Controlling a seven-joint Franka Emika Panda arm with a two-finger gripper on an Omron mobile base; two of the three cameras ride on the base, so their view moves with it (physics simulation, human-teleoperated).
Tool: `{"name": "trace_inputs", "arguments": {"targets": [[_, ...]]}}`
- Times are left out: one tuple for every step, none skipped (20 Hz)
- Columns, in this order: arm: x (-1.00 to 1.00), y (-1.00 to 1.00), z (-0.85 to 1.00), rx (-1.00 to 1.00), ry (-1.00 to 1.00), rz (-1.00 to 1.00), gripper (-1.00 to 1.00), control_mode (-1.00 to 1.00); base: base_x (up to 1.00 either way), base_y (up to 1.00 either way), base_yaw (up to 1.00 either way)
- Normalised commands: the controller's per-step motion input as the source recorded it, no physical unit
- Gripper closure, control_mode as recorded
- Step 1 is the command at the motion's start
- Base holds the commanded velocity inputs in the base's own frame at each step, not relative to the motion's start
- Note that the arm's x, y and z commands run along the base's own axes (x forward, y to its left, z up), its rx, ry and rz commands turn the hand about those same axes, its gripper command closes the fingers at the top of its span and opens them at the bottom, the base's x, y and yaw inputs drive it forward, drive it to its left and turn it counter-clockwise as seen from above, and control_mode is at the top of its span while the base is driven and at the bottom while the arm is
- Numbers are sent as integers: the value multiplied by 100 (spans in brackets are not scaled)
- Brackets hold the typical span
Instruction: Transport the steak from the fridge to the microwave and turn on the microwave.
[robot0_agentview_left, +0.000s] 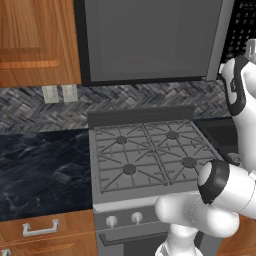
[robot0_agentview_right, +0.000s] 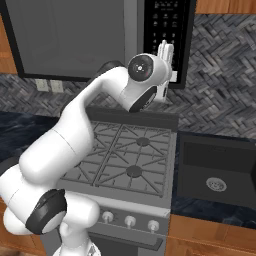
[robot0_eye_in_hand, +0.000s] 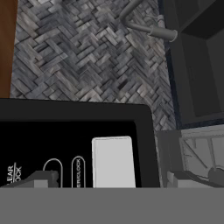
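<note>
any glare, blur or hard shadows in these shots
Left base view: even flat light, microwave door matte with no glare, soft render blur. Right base view: small sheen on the white arm, keypad legends too small to read. Hand view: rolled sideways, sharp enough to read part of the button labels.

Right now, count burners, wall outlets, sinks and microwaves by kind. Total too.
Burners: 4
Wall outlets: 2
Sink: 1
Microwave: 1
Total: 8
</note>
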Motion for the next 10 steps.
{"name": "trace_inputs", "arguments": {"targets": [[16,-1,-5,0,2,2,-100,-100,0,0,0],[18,-1,-6,0,2,2,-100,-100,0,0,0],[16,0,-7,0,3,1,-100,-100,0,0,0],[17,0,-7,0,2,1,-100,-100,0,0,0],[19,0,-9,0,2,1,-100,-100,0,0,0],[18,0,-7,0,2,1,-100,-100,0,0,0],[20,0,-8,0,1,1,-100,-100,0,0,0],[23,0,-7,0,2,1,-100,-100,0,0,0],[23,0,-6,0,1,1,-100,-100,0,0,0],[28,0,-6,0,0,1,-100,-100,0,0,0]]}}
